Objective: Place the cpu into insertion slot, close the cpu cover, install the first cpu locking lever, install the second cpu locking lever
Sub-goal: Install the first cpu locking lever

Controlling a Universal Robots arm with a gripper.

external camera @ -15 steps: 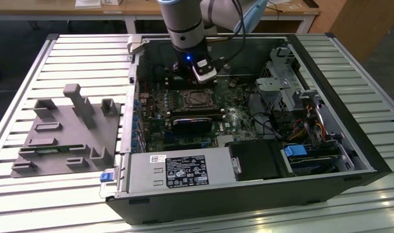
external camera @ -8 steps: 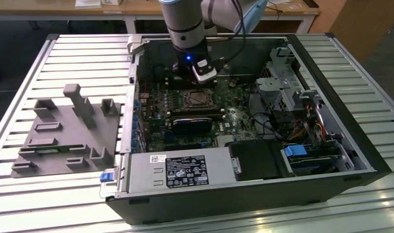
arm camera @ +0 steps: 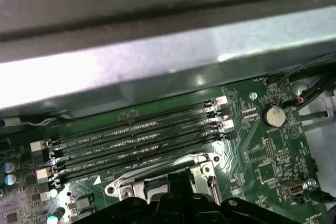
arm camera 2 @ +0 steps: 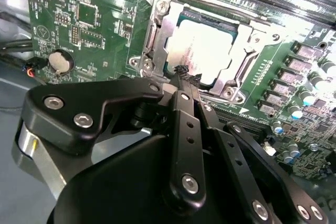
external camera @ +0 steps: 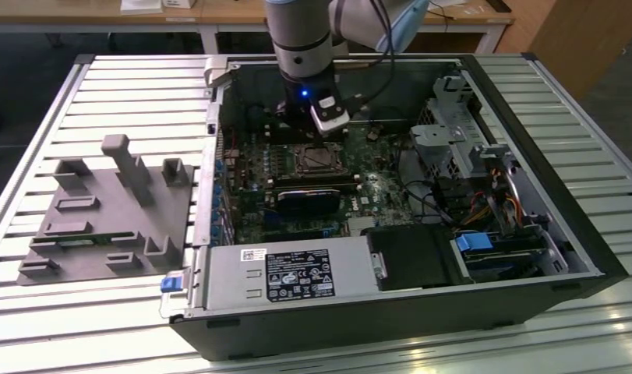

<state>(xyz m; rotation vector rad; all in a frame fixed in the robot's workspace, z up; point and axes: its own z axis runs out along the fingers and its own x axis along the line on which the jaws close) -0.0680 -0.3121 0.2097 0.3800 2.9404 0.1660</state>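
The cpu [arm camera 2: 202, 51], a pale metal square, lies in the insertion slot [external camera: 316, 160] on the green motherboard. The silver cpu cover [arm camera 2: 157, 35] lies flat around it, and the chip's top shows through its window. My gripper [arm camera 2: 184, 72] hangs just above the socket's edge with its black fingers shut and nothing between them. In the exterior view the gripper [external camera: 331, 123] is at the far side of the socket, inside the open computer case. The first wrist view shows one silver corner of the socket frame [arm camera: 202, 169]. I cannot tell how the locking levers stand.
Long black memory slots [arm camera: 136, 140] run beside the socket, and a coin battery [arm camera 2: 60, 61] sits nearby. A black card [external camera: 305, 201] and the power supply [external camera: 284, 276] lie nearer the camera. Drive cage and cables [external camera: 482, 179] are at the exterior view's right. A grey fixture [external camera: 107, 210] is outside the case.
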